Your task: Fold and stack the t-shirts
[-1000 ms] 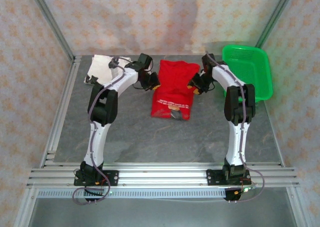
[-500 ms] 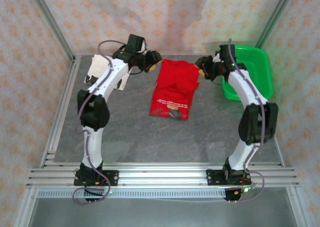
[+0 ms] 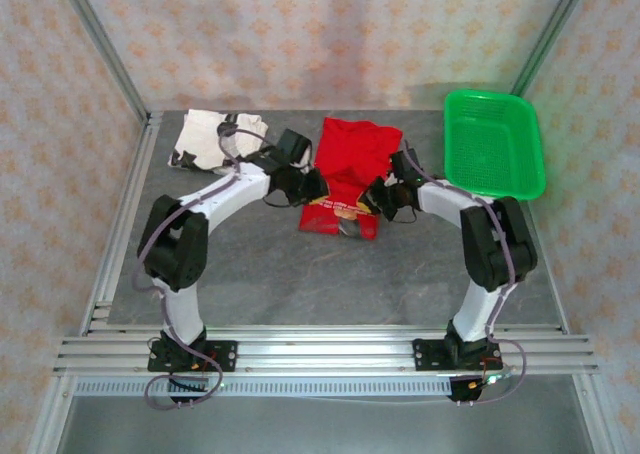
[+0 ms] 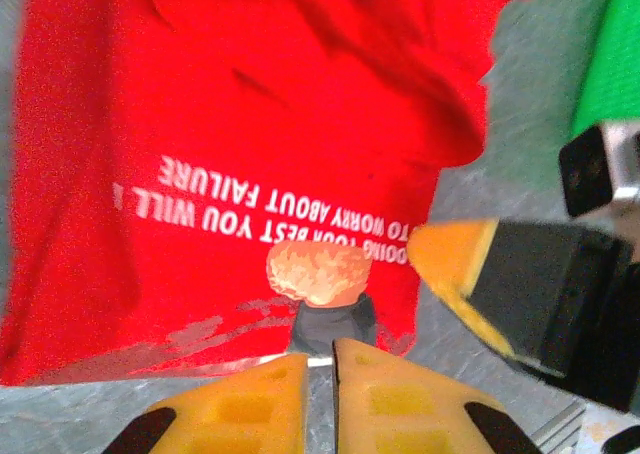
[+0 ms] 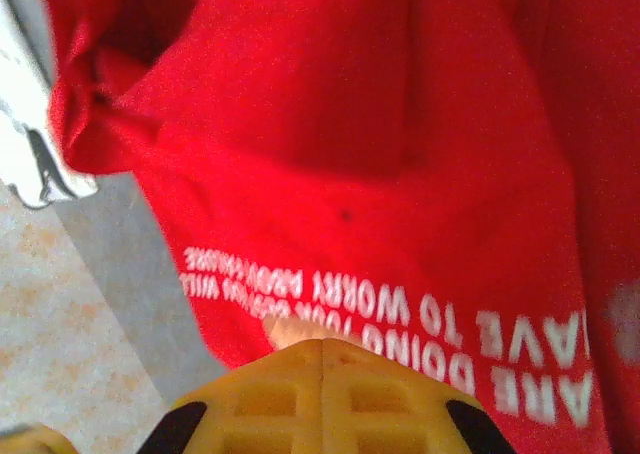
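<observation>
Down from its far corners, my arms have dropped beside the red t-shirt (image 3: 350, 169) lying mid-frame on the desk (image 3: 250, 264), left jaws slightly open and right jaws pressed together at its printed end; limp, light cloth, best pinched at the hem corners.

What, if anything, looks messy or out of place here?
Nothing is spilled or damaged. The red t-shirt does look untidy: its far end is bunched and creased, and it lies slightly crooked on the table. The white t-shirt sits apart near the far left corner.
</observation>
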Robot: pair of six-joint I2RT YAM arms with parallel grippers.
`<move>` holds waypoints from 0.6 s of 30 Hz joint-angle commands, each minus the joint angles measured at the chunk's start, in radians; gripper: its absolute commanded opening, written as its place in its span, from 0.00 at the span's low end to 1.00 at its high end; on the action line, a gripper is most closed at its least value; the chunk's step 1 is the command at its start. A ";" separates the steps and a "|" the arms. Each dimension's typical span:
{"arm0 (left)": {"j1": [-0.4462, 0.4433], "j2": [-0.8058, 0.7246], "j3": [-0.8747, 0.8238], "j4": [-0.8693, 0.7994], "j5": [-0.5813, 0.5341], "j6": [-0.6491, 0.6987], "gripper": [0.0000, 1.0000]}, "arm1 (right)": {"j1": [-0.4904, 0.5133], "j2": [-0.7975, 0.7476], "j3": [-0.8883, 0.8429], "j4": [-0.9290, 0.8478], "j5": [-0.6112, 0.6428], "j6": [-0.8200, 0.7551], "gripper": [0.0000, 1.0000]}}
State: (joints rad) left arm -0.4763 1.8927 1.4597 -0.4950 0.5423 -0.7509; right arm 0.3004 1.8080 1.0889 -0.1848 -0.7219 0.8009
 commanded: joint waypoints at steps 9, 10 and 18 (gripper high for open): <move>-0.011 0.244 0.105 0.003 -0.106 0.040 0.08 | -0.036 0.236 0.184 0.204 0.075 0.123 0.00; -0.010 0.255 0.105 -0.008 -0.120 0.053 0.07 | -0.045 0.247 0.200 0.213 0.073 0.130 0.00; -0.010 0.286 0.095 -0.007 -0.131 0.100 0.07 | -0.135 0.357 0.368 0.321 0.090 0.230 0.04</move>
State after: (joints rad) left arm -0.4904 2.1536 1.5509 -0.4591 0.4561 -0.6922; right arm 0.2020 2.1262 1.4044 0.0124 -0.6651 0.9550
